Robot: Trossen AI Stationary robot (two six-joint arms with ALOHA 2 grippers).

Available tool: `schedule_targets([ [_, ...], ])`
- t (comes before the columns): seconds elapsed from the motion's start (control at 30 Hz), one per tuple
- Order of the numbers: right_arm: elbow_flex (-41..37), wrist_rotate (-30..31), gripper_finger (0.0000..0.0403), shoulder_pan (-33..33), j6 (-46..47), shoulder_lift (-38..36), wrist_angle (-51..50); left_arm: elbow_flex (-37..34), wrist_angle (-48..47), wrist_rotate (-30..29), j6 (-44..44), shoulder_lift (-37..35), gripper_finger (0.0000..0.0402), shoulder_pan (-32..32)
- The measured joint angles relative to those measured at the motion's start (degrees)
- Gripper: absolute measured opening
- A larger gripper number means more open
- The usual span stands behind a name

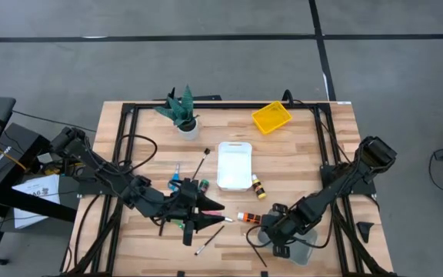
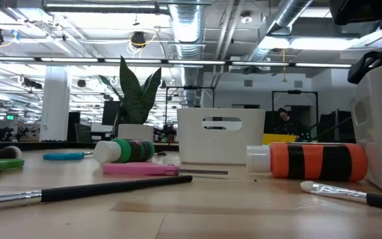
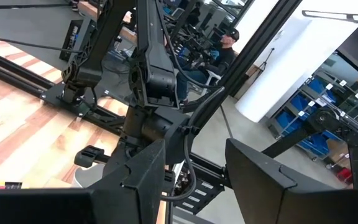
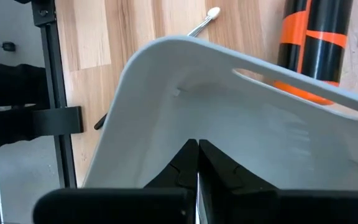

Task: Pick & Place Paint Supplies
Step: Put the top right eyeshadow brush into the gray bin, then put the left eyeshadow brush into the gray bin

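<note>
Fingers of the right gripper (image 4: 197, 163) are being pressed together inside the grey tray (image 4: 166, 87) in the right wrist view, the orange-and-black paint bottle (image 4: 312, 43) lying just beyond its wall. Seen from above, the left gripper (image 1: 206, 215) is being held with fingers spread over the green bottle (image 1: 193, 185) and pink scissors (image 1: 210, 206). At table level, no readable label is being shown on the orange bottle (image 2: 310, 161).
</note>
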Motion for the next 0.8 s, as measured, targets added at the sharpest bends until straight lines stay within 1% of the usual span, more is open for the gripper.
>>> schedule_targets([
  [0.13, 0.0, -1.4, 0.0024, 0.0, 0.5, 0.0, 0.1, 0.0, 0.0, 0.0, 0.0, 0.0, 0.0163, 0.0],
  [0.3, 0.0, -1.5, 0.005, 0.0, 0.9, 0.0, 0.1, 0.0, 0.0, 0.0, 0.1, 0.0, 0.0163, 0.0],
  [0.47, 0.0, -1.5, 0.0064, 0.0, 2.3, -0.8, -0.3, 0.0, 0.0, 0.0, 0.1, 0.0, 0.0163, 0.0],
  [0.6, 0.0, -1.4, 0.0065, 0.0, 3.8, -4.1, -0.2, 0.0, -0.1, 0.4, 0.1, 0.0, 0.0163, 0.0],
  [0.8, 0.0, -1.2, 0.0065, 0.0, 5.9, -11.5, 0.0, 0.0, -0.2, 0.9, 0.1, 0.0, 0.0163, 0.0],
])
